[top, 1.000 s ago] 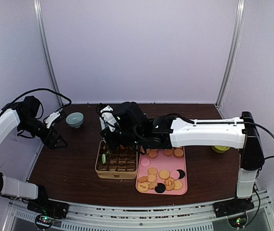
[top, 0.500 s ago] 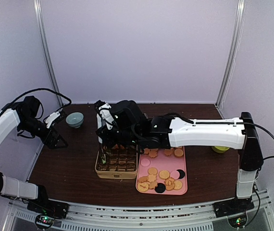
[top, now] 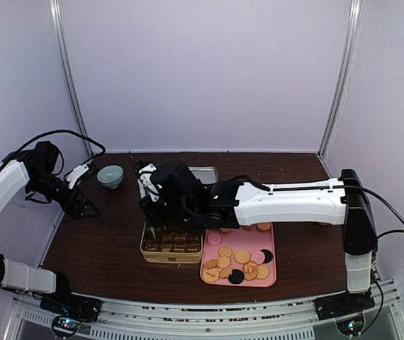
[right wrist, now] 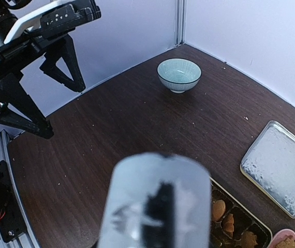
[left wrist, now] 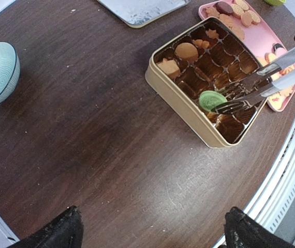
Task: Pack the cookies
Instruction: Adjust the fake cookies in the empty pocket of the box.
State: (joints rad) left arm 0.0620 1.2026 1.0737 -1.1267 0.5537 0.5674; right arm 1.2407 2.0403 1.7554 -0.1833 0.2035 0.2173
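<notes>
Right arm stretched leftward over the surface; the right gripper (top: pixel 154 198) clenches metal tongs (left wrist: pixel 261 85), their tips at a green cookie (left wrist: pixel 212 99) inside the tin (left wrist: pixel 181 111). Other cookies (top: pixel 241 258) lie on the pink tray (top: pixel 267 242) by the near edge. At the left edge, the left gripper (top: pixel 85 207) hangs with fingers spread.

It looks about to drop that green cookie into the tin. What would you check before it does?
1. Green cookie pinched in the tongs: ok.
2. Right claw gripping the tongs: ok.
3. Cookie positioned over the tin, inside its walls: ok.
4. Compartment beneath the cookie free: cannot tell.
5. Left claw open and well away from the tin: ok.
</notes>
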